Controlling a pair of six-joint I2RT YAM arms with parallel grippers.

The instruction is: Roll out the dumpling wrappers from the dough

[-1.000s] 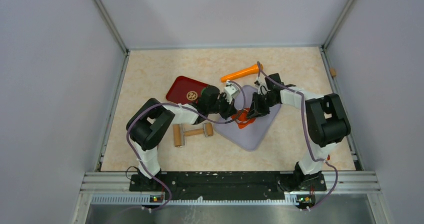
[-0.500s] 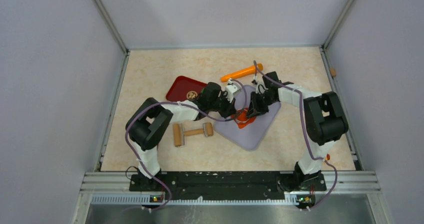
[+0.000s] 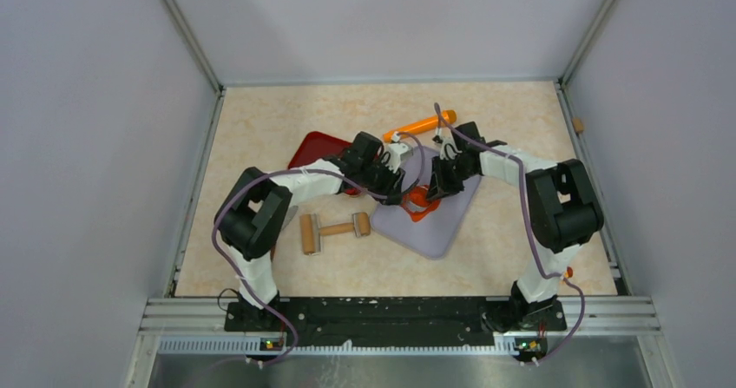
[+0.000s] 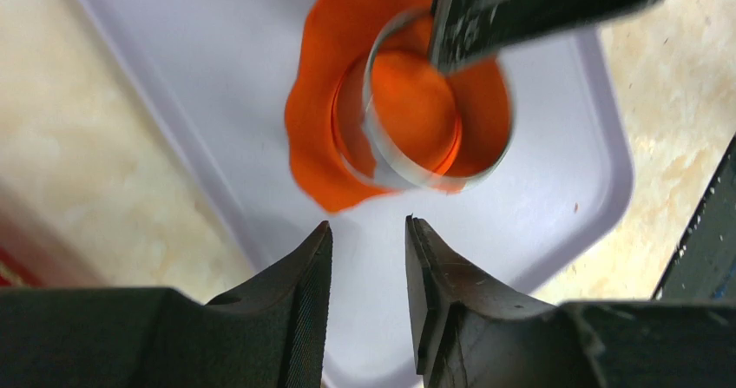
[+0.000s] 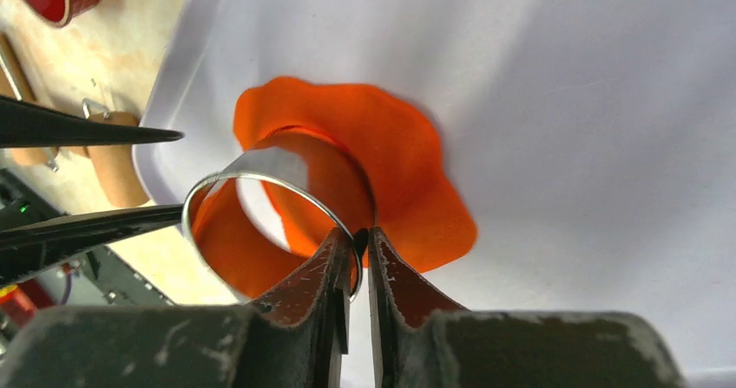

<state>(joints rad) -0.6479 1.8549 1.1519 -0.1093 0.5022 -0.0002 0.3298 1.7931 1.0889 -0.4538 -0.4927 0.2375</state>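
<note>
Cutting rounds out of the flattened orange clay sheet (image 5: 408,145) on the pale lilac plastic board (image 5: 564,101), by the look of it. Pinched narrowly in the right pincer (image 5: 363,236): the rim of the thin shiny metal ring cutter (image 5: 260,164), set over the sheet. Inside the ring, lying on the board with a cut groove around it: the dumpling wrapper, a smooth round orange-red clay disc (image 4: 417,106). Parted partway and holding nothing: the left pincer (image 4: 369,225), just beside the sheet's edge, apart from it.

Next, probably: opening the right pincer to let go of the ring, leaving it on the clay.

Compared with a second ago: left pincer no longer shut but opened, and moved only a little; right pincer about as narrow as then, shifted only slightly.
</note>
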